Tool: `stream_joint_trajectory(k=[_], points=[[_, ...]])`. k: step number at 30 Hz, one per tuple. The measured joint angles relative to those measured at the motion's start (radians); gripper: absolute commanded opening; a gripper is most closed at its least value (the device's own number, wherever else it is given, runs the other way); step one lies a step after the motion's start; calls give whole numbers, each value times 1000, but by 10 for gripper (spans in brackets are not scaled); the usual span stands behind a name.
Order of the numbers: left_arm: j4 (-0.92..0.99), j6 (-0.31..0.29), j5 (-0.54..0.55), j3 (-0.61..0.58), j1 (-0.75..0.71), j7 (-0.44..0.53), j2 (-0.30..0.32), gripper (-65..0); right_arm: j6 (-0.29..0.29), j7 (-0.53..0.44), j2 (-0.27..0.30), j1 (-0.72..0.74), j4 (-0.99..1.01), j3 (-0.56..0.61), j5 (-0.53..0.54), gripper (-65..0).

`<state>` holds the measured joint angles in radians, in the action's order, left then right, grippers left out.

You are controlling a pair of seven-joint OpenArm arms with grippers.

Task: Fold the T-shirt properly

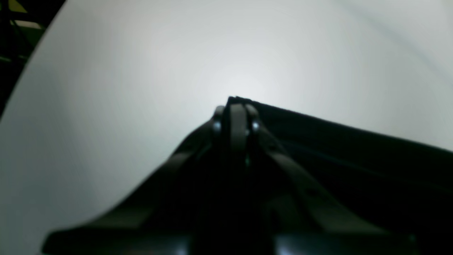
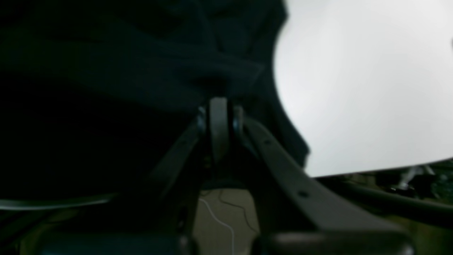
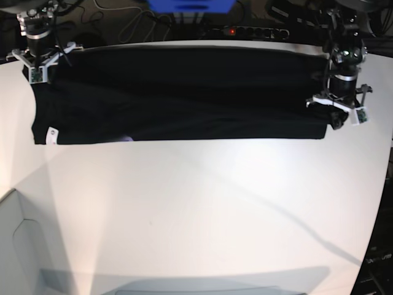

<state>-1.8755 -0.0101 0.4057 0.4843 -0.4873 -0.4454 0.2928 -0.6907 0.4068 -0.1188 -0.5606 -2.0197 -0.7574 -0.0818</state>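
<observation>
The black T-shirt (image 3: 178, 92) lies as a long folded band across the far part of the white table (image 3: 196, 203). Its white tag (image 3: 51, 134) shows at the near left corner, and a bit of purplish collar (image 3: 126, 139) peeks out at the near edge. My left gripper (image 1: 238, 106) is shut on the shirt's right near corner (image 1: 318, 141); in the base view the left gripper (image 3: 334, 120) is at the right end. My right gripper (image 2: 218, 104) is shut on bunched black fabric (image 2: 141, 71) at the far left corner, where the base view also shows it (image 3: 35, 75).
A power strip with a red light (image 3: 249, 31), cables and a blue object (image 3: 190, 5) sit behind the table's far edge. The table's curved edge (image 3: 379, 215) runs down the right. A white panel (image 3: 18, 246) stands at the near left.
</observation>
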Motion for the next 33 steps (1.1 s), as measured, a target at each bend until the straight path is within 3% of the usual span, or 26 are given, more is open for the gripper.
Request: stream_joint_trajectory(k=[10, 23, 27, 30, 33], points=[[-1, -2, -2, 9, -50, 0, -6, -650, 0, 0, -9, -3, 0, -58, -2, -650], [127, -1, -5, -13, -50, 0, -6, -650, -1, 0, -12, -5, 6, -28, -2, -650], [128, -2, -5, -13, -53, 1, -5, -650, -1, 92, -9, -5, 22, 8, -11, -650], [128, -2, -5, -13, -53, 1, -6, -650, -1, 118, -5, -3, 22, 34, -11, -583], [138, -1, -5, -13, -53, 7, -5, -650, 0, 124, 6, 0, 22, 34, -10, -474]])
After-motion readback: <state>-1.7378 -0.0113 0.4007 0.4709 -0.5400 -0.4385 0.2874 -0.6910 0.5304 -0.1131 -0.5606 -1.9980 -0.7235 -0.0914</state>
